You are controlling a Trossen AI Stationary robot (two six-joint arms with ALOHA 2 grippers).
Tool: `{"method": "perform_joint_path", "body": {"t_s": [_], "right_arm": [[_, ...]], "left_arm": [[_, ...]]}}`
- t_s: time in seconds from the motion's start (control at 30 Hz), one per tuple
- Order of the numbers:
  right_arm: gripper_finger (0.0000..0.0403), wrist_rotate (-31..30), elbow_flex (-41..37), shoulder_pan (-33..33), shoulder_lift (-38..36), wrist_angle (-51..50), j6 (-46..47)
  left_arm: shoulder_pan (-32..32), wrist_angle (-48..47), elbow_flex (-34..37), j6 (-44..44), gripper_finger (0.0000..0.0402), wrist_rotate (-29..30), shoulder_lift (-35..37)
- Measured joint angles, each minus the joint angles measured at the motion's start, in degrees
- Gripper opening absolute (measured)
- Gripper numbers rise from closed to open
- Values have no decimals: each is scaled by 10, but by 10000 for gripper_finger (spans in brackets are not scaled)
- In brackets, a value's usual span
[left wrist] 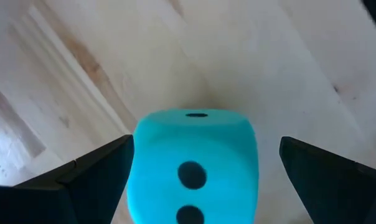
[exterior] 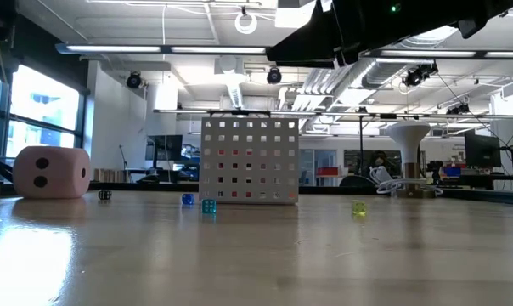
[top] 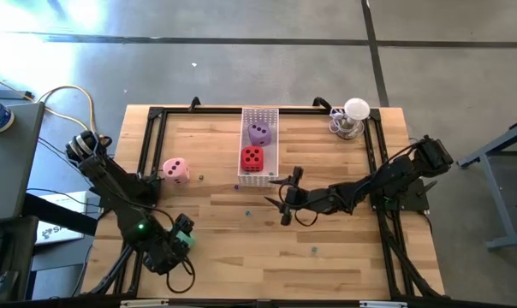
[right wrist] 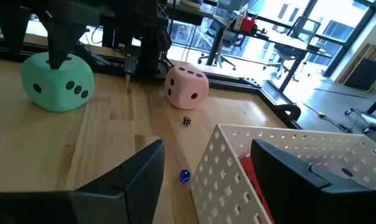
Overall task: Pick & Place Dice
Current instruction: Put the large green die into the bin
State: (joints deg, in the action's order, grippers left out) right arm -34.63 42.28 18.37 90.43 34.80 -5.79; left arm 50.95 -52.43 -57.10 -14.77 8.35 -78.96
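The green die point(top: 183, 229) sits on the table near the near left corner, beneath the fingers of my open left gripper point(left wrist: 206, 162), which comes down on it from above point(right wrist: 58, 43). The pink die point(top: 175, 170) rests on the table left of the white perforated tray point(top: 246, 128). The purple die point(top: 259, 132) and the red die point(top: 252, 157) lie in that tray. My right gripper point(top: 286, 197) is open and stays just off the tray's near right corner point(right wrist: 220, 132), touching nothing. My left gripper stands over the green die point(left wrist: 194, 168), pointing down. Neither finger point(left wrist: 107, 168) touches the die; the fingertips are still at about the height of its top. The die rests on the table point(right wrist: 57, 84).
Tiny dice lie scattered on the wood: a blue one point(right wrist: 184, 176), a black one point(right wrist: 187, 121), a teal one point(exterior: 208, 206) and a yellow one point(exterior: 358, 206). A white lamp-like object point(top: 354, 115) stands at the far right corner. A black frame point(top: 156, 115) borders the table.
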Motion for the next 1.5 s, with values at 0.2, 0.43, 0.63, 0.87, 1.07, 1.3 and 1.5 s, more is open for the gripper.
{"method": "perform_joint_path", "body": {"t_s": [0.2,0.43,0.63,0.87,1.07,1.3,1.5], "right_arm": [[231,1,0,0,0,-8,2],[231,4,0,0,0,-9,2],[231,4,0,0,0,-8,2],[231,4,0,0,0,-8,2],[231,4,0,0,0,-8,2],[231,3,0,0,0,-8,2],[231,3,0,0,0,-8,2]], "left_arm": [[0,-13,0,-2,390,1,0],[-1,-29,2,-35,390,-1,0],[0,-31,9,-37,390,-14,0],[0,-31,10,-31,390,-14,0],[0,-31,10,-30,390,-14,0],[7,-35,11,-12,390,17,0],[10,-45,11,-37,390,25,0]]}}
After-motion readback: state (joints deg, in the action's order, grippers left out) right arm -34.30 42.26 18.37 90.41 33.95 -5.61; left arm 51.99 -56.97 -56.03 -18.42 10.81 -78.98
